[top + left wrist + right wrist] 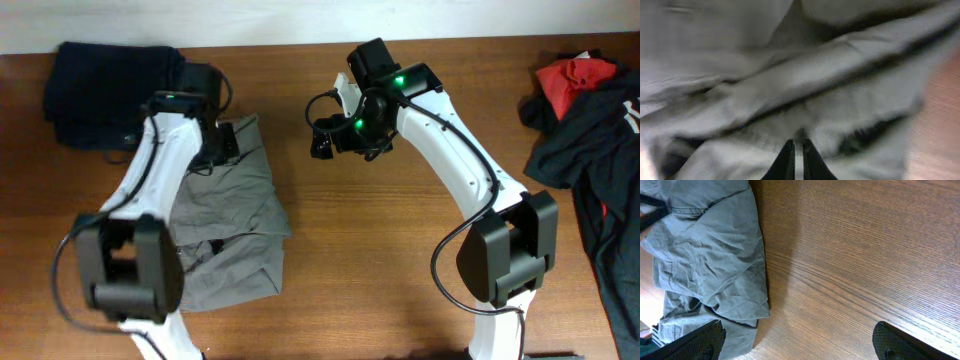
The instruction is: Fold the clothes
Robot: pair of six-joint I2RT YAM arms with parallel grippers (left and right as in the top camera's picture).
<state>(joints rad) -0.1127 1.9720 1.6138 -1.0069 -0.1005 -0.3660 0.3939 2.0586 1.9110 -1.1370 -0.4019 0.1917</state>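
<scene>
Grey-olive clothes (240, 200) rumpled on wooden table (380, 260), left gripper (796, 144) shut above the cloth, right gripper (799, 342) wide, empty.

clothes (240, 210): grey-olive | garment (100, 85): dark navy | heap (585, 120): red, black | table (380, 260): brown woodgrain

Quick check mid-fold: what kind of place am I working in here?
Probably a lab bench for laundry folding: wooden table, grey-olive garment lying on it, navy garment and red and black garments piled at the sides.
</scene>
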